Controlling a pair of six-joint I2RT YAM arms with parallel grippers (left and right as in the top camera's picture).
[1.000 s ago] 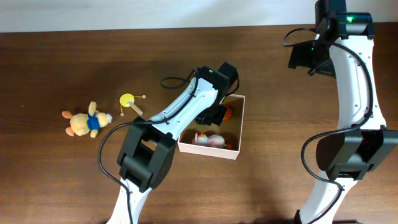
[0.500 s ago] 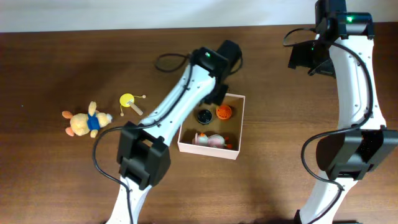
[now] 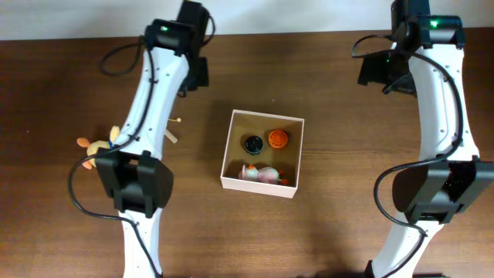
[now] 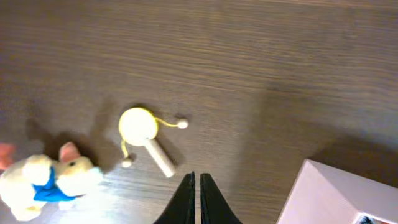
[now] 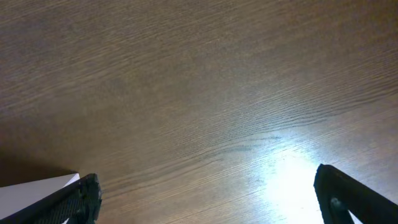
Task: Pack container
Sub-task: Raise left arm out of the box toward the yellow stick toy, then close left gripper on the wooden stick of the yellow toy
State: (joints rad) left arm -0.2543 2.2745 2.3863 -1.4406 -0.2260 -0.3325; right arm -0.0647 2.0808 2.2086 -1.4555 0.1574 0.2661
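Note:
The container (image 3: 259, 184) is a square white-walled box with a tan inside, near the table's middle. It holds a dark round toy (image 3: 253, 144), an orange toy (image 3: 277, 139) and a pink-white toy (image 3: 261, 173). My left gripper (image 3: 191, 76) is shut and empty, above the table at the far left of the box. In the left wrist view its jaws (image 4: 194, 186) hang over bare wood beside a yellow drum rattle (image 4: 139, 124) and a plush bunny (image 4: 46, 180); the box corner (image 4: 336, 193) shows at the right. My right gripper (image 5: 208, 200) is wide open and empty over bare table.
The plush bunny (image 3: 94, 147) lies at the left, partly hidden by my left arm, which also covers most of the rattle. The right arm (image 3: 432, 93) stands at the far right. A box corner (image 5: 31, 186) shows in the right wrist view.
My left gripper has left the container and swung up and to the far left. The dark round toy now lies in the box. The right arm has not moved.

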